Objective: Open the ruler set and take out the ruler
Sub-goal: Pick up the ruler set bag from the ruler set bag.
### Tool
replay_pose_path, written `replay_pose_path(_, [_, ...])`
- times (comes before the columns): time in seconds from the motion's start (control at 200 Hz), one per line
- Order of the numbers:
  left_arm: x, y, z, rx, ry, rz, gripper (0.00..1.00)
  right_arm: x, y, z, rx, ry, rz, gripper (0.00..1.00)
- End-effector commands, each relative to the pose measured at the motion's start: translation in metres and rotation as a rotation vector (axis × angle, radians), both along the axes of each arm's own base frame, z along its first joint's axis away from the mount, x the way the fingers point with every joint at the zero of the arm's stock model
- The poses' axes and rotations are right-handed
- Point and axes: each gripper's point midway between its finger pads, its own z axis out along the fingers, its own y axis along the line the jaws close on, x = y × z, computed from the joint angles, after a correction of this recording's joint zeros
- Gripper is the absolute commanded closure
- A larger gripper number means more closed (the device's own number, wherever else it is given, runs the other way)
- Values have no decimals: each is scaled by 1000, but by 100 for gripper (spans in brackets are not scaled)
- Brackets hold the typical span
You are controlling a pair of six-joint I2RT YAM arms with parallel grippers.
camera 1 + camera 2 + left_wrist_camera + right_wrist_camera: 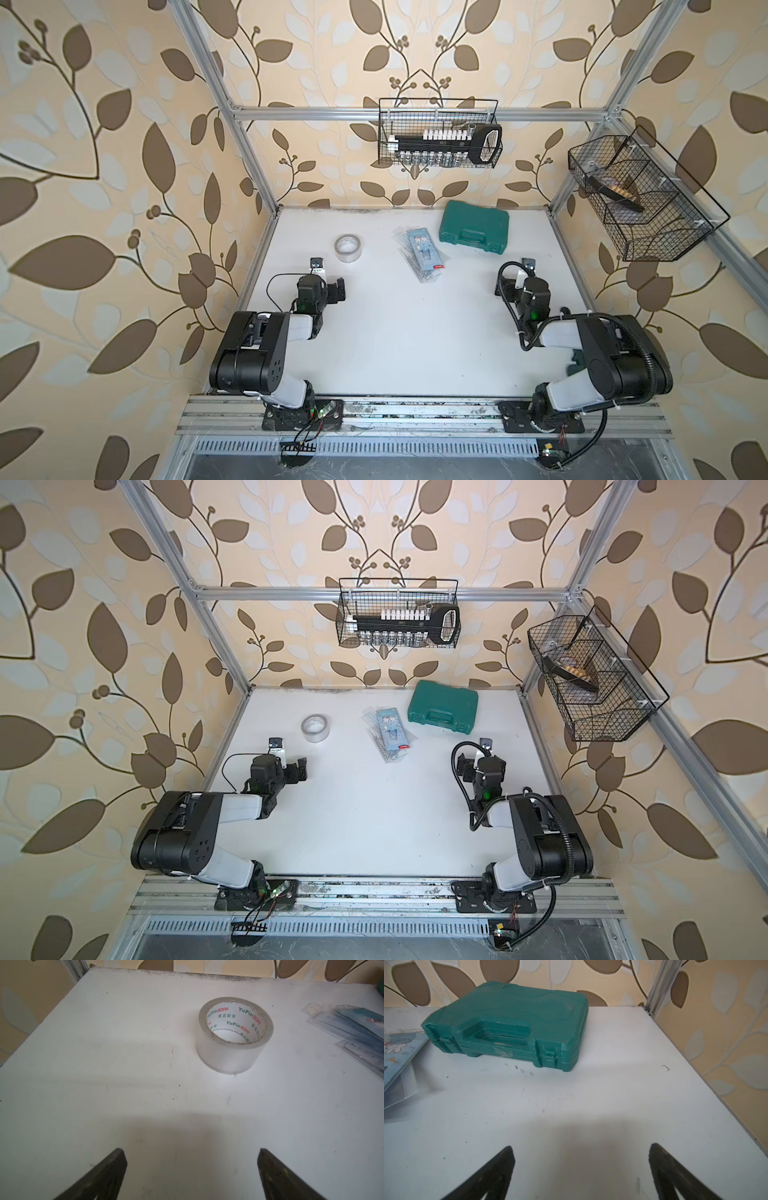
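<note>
The ruler set (pixel 422 253) (pixel 388 735) is a flat clear pouch with a blue printed card, lying shut on the white table toward the back middle. Its edge shows in the left wrist view (pixel 353 1026) and in the right wrist view (pixel 398 1059). Graduations of a clear ruler (pixel 362 1049) show through the pouch. My left gripper (pixel 337 289) (pixel 191 1153) hovers open over bare table, nearer than the set and to its left. On the other side, also nearer than the set, my right gripper (pixel 503 286) (pixel 581 1147) is open. Neither touches anything.
A roll of clear tape (pixel 348 248) (pixel 234 1034) stands left of the set, ahead of the left gripper. A shut green tool case (pixel 473 227) (pixel 508 1022) lies to the right of the set. Wire baskets hang on the back rail (pixel 440 133) and right rail (pixel 640 199).
</note>
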Motion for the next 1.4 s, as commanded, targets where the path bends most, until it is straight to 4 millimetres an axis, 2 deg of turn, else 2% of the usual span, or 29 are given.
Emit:
replay_pose_path(0.0, [7,-3,14,-7,-53,-15,1,6,-1,11,6,-38,-14,1])
replay_pose_path(0.84, [6,-3,13,-7,-51,-15,1,6,-1,12,5,-40,-14,1])
replay_pose_path(1.0, [6,1,23,-6,-46,11,1,6,0,19,3,-42,-8,1])
replay_pose_path(1.015, [6,3,35,-5,-73,21,1,6,0,20,4,-33,-11,1])
replay_pose_path(1.2, [-9,11,83,-10,-133,74,1,6,-7,45,-2,-6,-55,1])
replay_pose_path(1.309, [-9,7,115,-43,-145,65,1,7,-7,58,-6,-10,-63,1])
replay_pose_path(1.394, [-6,-5,140,-115,-174,21,1,7,-4,75,7,-35,-66,1])
